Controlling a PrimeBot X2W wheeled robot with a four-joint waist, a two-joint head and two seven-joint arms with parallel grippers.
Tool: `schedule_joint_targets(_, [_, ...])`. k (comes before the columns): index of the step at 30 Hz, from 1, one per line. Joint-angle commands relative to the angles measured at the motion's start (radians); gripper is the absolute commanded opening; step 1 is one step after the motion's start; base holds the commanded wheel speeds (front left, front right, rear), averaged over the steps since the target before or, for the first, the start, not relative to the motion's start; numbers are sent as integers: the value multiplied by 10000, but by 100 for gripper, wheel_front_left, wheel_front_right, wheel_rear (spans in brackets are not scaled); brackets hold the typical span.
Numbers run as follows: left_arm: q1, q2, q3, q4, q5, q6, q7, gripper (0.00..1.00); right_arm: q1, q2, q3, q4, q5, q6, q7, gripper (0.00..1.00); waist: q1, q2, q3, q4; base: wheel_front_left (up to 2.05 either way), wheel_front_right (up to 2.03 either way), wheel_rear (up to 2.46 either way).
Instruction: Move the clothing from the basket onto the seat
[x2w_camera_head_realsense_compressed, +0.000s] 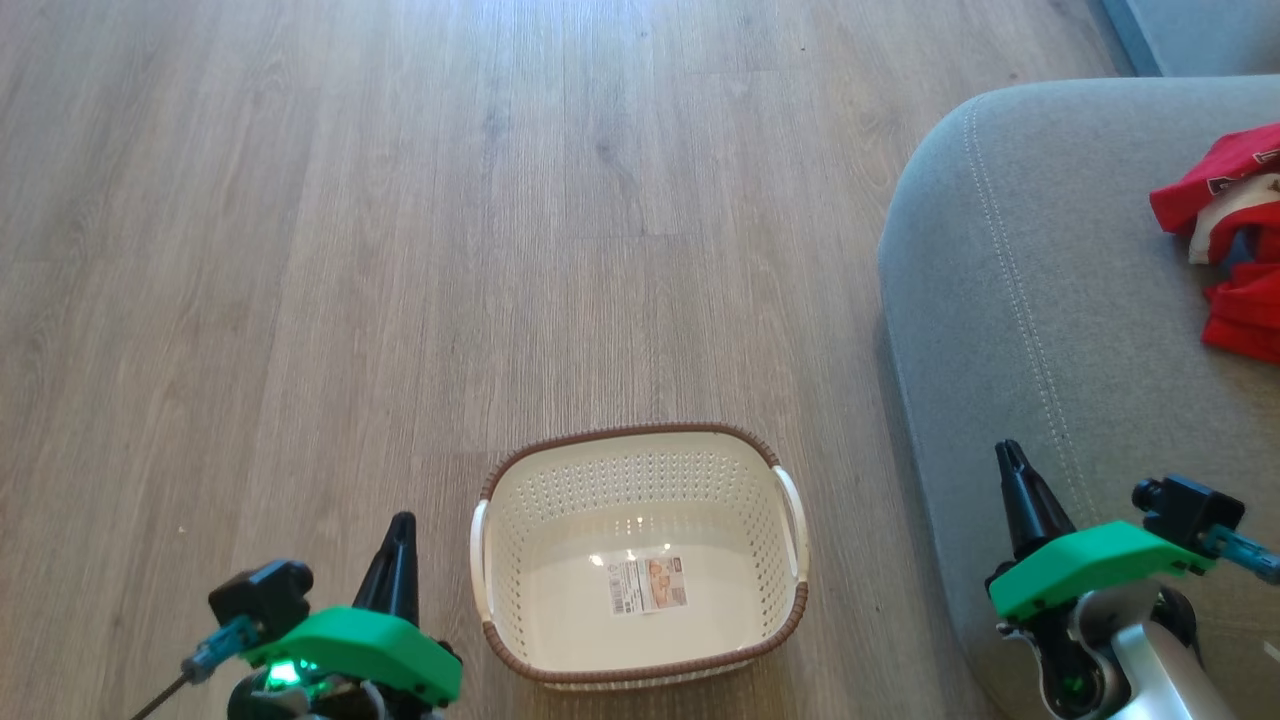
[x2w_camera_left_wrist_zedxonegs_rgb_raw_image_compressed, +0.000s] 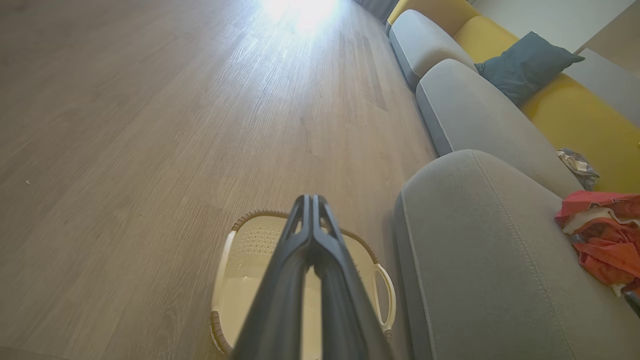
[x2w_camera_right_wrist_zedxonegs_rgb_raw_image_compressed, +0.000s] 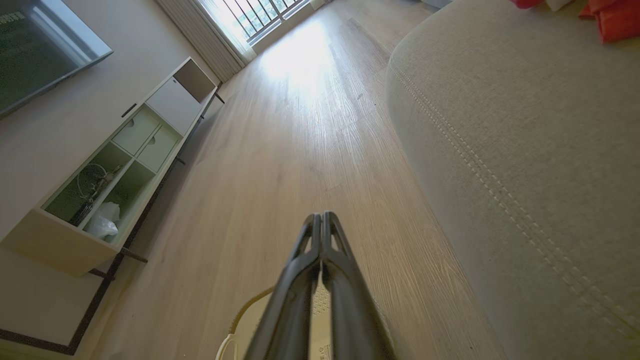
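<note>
wood floor (x2w_camera_head_realsense_compressed: 400, 250), grey-blue seat (x2w_camera_head_realsense_compressed: 1050, 300) at right, cream basket (x2w_camera_head_realsense_compressed: 620, 432) on floor beside seat, red clothing (x2w_camera_head_realsense_compressed: 1250, 315) heaped on seat, well apart from basket, left fingers (x2w_camera_head_realsense_compressed: 400, 560) closed tight, holding nothing, right fingers (x2w_camera_head_realsense_compressed: 1025, 505) closed tight over seat edge, holding nothing

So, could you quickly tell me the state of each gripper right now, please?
Left gripper: closed, fingers pressed together, holding nothing.
Right gripper: closed, fingers pressed together, holding nothing.
</note>
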Motion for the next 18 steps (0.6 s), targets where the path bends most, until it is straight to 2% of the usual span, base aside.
schedule_joint_targets(1, [-511, 86, 242, -297, -315, -97, 42, 0, -280, 9, -129, -391, 276, 0, 83, 0, 0, 0, -5, 0, 0, 0, 0])
schedule_joint_targets(18, [-596, 126, 632, -330, -1977, -448, 468, 0, -157, 195, -507, -761, 1655, -1, 560, 0, 0, 0, -56, -8, 0, 0, 0])
